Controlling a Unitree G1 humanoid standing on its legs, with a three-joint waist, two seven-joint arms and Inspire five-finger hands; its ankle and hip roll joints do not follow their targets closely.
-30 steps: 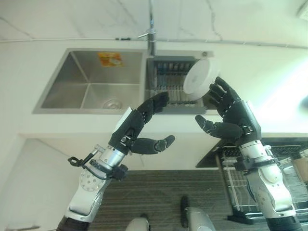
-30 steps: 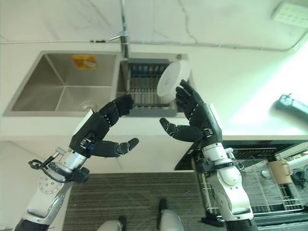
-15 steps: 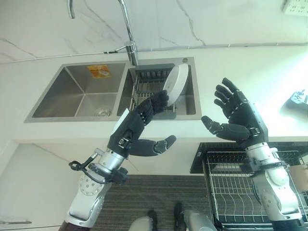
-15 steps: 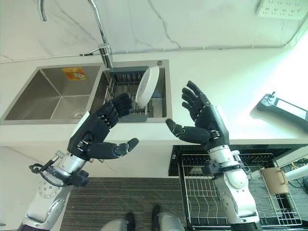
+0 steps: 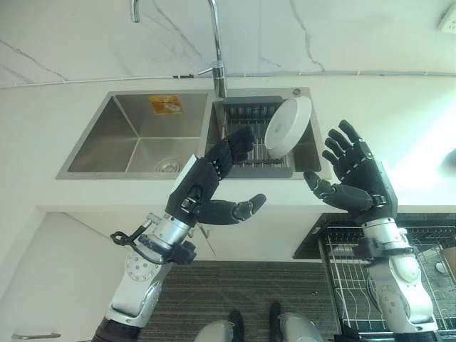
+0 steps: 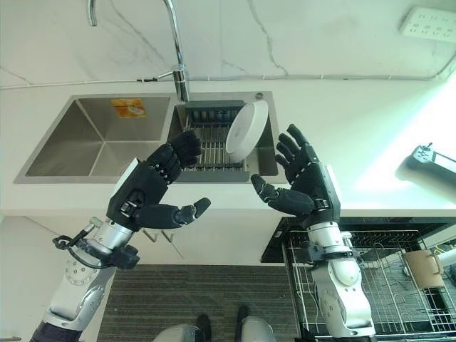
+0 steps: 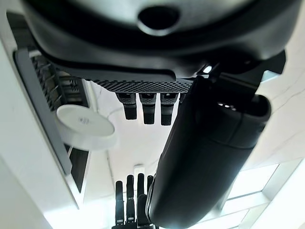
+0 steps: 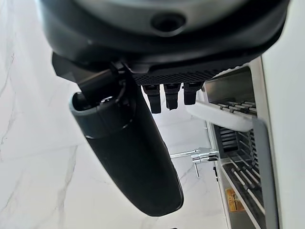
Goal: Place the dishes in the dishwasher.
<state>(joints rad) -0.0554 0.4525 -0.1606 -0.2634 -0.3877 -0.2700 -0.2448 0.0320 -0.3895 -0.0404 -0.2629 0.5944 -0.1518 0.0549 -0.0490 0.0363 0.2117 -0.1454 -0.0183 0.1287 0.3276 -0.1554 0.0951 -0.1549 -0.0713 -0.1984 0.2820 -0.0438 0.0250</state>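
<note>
Both hands are raised in front of the counter edge, palms facing each other, and neither holds anything. Right hand [image 5: 354, 182]: fingers spread and nearly straight, thumb extended toward the left hand. It hovers just beside the white plate [image 5: 287, 127] without touching it. Left hand [image 5: 206, 185]: fingers loosely extended toward the sink, thumb pointing toward the right hand, empty.

Beyond the fingertips, the plate stands on edge, tilted, in the dish rack [image 5: 251, 135] that sits in the right basin of the sink [image 5: 135, 135]. The left basin is bare steel with a drain. The faucet [image 5: 214, 43] rises behind the divider between the basins. Below the counter, on the robot's right side, the wire dishwasher rack [image 6: 370, 274] is pulled out; a mug [image 6: 422, 266] rests at its far side.

Judged status: the plate is not yet grasped; the pickup step is pending.

Risks from this position:
- The plate leans on thin rack wires. A push from straight fingers, rather than an enclosing grip, could tip it flat or knock it against the basin wall.
- A glazed rim is likely slippery. A shallow pinch could let the plate slip during the lift.
- The transfer path passes over the counter edge. A low carry could strike the plate on that edge or on the rack wires below.
</note>
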